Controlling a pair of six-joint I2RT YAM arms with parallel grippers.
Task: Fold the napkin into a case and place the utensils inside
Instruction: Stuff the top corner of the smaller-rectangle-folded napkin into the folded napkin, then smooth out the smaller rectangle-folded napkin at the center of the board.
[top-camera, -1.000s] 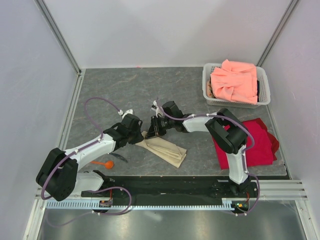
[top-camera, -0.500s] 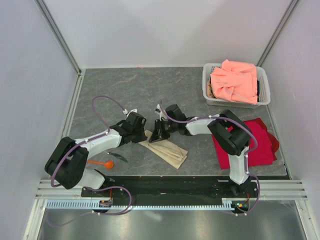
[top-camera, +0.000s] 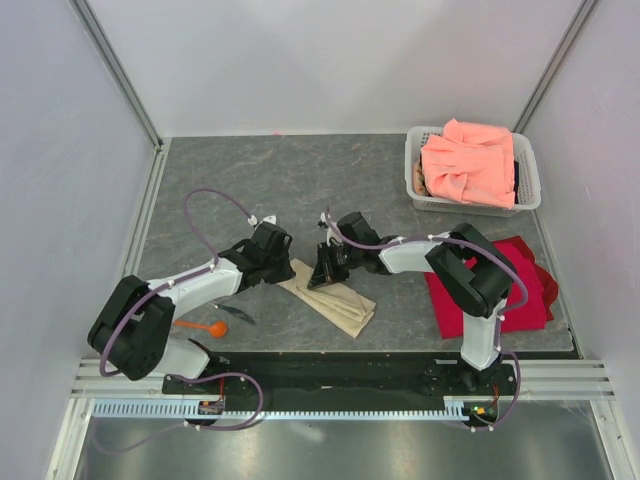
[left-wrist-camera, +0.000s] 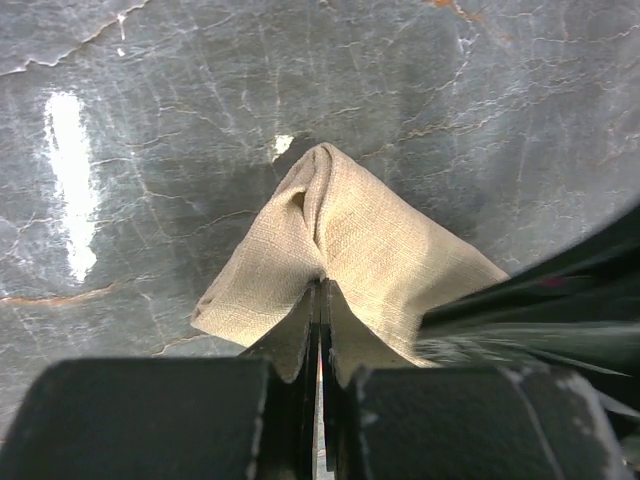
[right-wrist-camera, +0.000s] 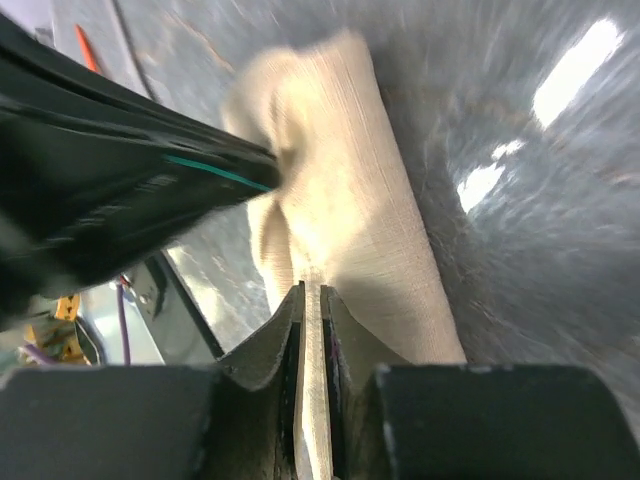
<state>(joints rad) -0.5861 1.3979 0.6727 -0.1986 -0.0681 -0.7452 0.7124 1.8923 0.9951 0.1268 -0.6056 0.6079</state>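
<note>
The beige-tan napkin (top-camera: 335, 300) lies folded into a long narrow strip on the grey table, running from its upper-left end down to the lower right. My left gripper (top-camera: 289, 270) is shut on the strip's upper-left end, and the cloth peaks in front of its closed jaws in the left wrist view (left-wrist-camera: 340, 230). My right gripper (top-camera: 320, 275) is shut on the same end from the right, with cloth between its jaws in the right wrist view (right-wrist-camera: 350, 240). The orange spoon (top-camera: 205, 326) and the thin dark utensil (top-camera: 235, 313) lie on the table left of the napkin.
A white basket (top-camera: 415, 170) holding a salmon-pink cloth (top-camera: 470, 160) stands at the back right. A bright red cloth (top-camera: 515, 280) lies under the right arm at the right edge. Grey walls enclose the table on three sides.
Both grippers have shifted slightly right and toward the front along the napkin's upper-left end. The left arm's elbow has swung slightly back. The spoon and dark utensil have not moved.
</note>
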